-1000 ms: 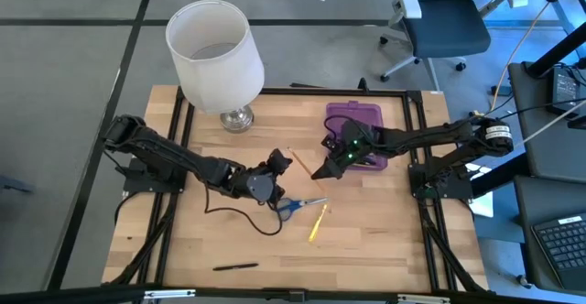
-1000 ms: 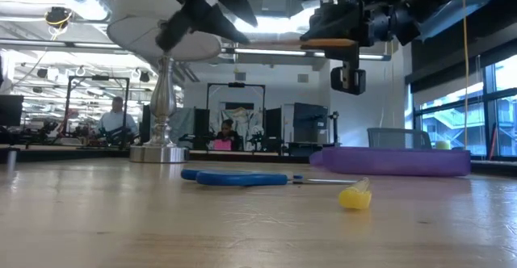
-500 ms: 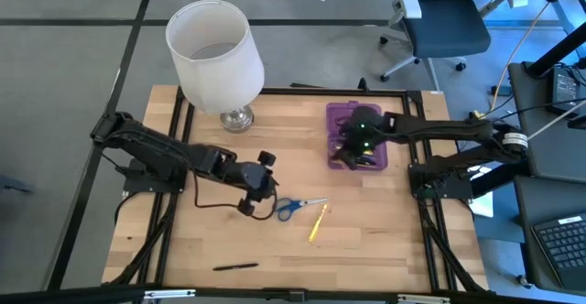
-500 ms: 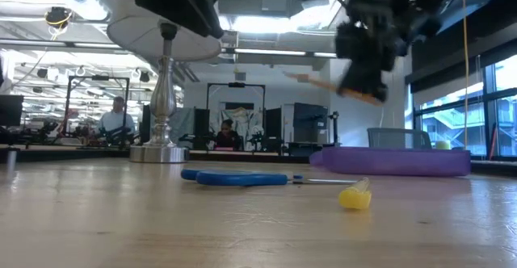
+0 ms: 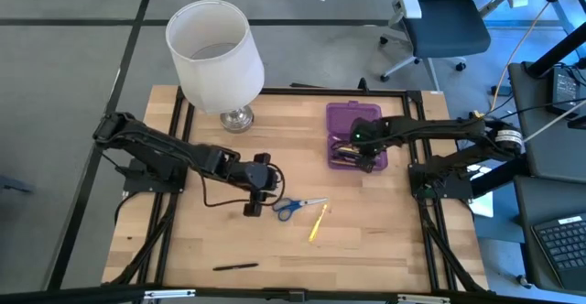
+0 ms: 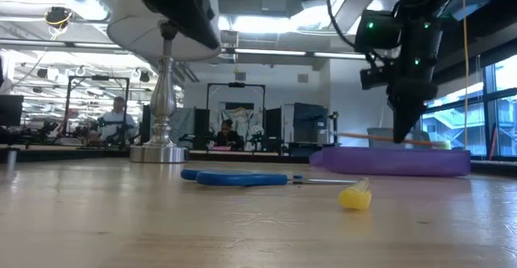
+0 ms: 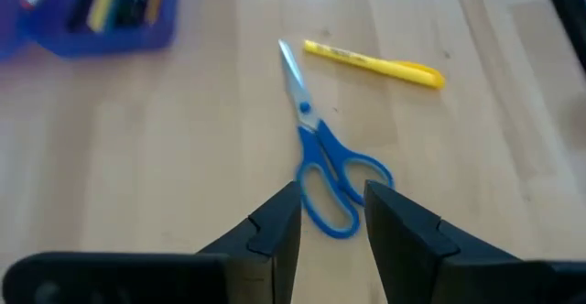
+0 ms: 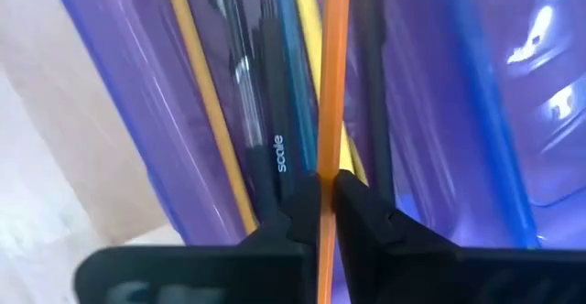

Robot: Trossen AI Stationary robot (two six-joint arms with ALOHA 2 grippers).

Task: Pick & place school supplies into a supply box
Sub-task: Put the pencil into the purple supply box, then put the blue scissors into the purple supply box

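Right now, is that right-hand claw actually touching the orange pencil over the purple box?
Touching. In the right wrist view the right gripper has both fingers pressed against the orange pencil, clamping it above the purple box.

Both arms dark/black, six-joint, tubular links with bulkier joint housings. Left gripper [image 7: 331, 214]: two matte black wedge fingers, angular moulded bases. Right gripper [image 8: 328, 199]: same black fingers, flat inner faces. Right arm wrist shows green LEDs, light band near shoulder joint. Thin black cable loops off left arm forearm to gripper, above wooden table [image 5: 366, 240]
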